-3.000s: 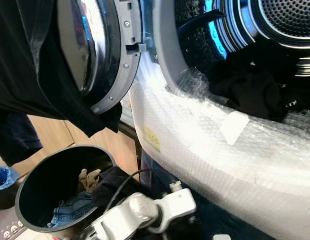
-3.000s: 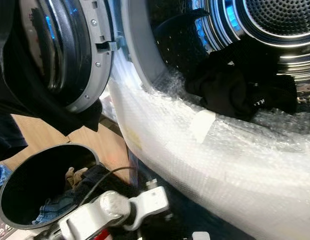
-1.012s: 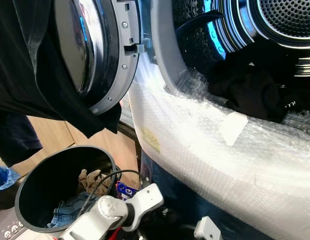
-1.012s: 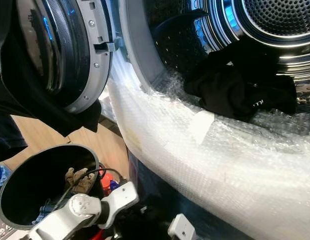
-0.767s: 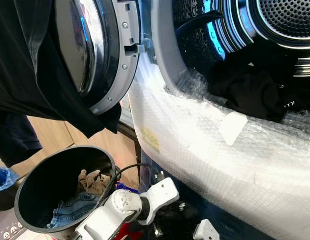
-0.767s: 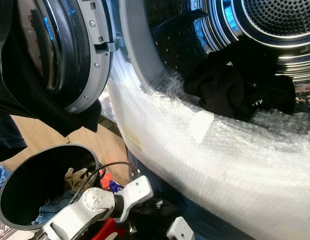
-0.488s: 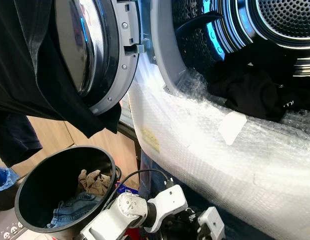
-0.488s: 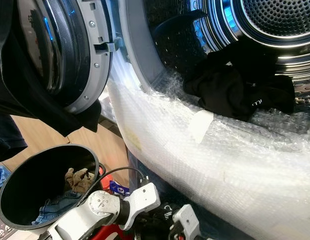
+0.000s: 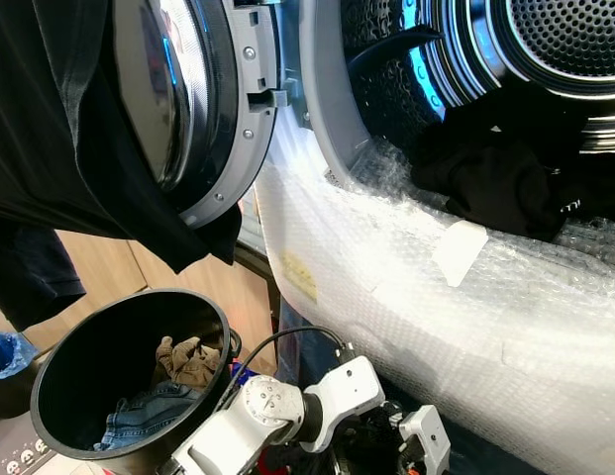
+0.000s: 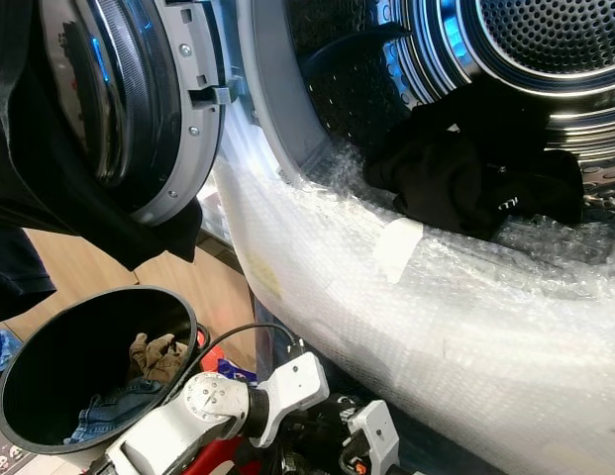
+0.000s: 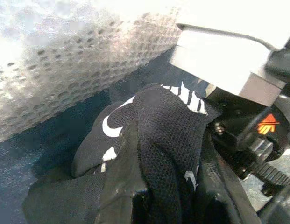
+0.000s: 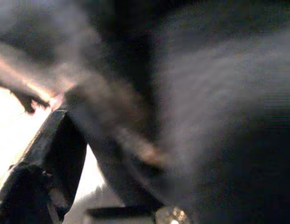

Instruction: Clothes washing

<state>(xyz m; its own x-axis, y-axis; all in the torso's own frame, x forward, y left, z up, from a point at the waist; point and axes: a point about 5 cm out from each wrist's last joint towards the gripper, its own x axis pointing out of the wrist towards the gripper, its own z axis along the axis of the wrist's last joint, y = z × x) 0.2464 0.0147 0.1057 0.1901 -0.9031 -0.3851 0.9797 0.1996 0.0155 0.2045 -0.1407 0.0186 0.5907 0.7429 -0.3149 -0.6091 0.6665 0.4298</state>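
Drum [image 9: 545, 59] of the washing machine stands open before you, with dark clothes [image 9: 495, 183] lying just inside its mouth. Bubble wrap [image 9: 406, 297] covers the machine's front below the opening. The round door [image 9: 203, 109] is swung out at your left, a black garment [image 9: 59, 129] hanging over it. Below sits a black basket [image 9: 64, 346] holding jeans [image 9: 149, 411] and a tan cloth [image 9: 188, 361]. Your left gripper [image 11: 159, 186] is low against the machine's front, jaws clenched on a black garment [image 11: 159, 126] (white markings visible). Your right gripper [image 9: 426, 440] sits just beside it; whether its jaws are parted or closed cannot be told.
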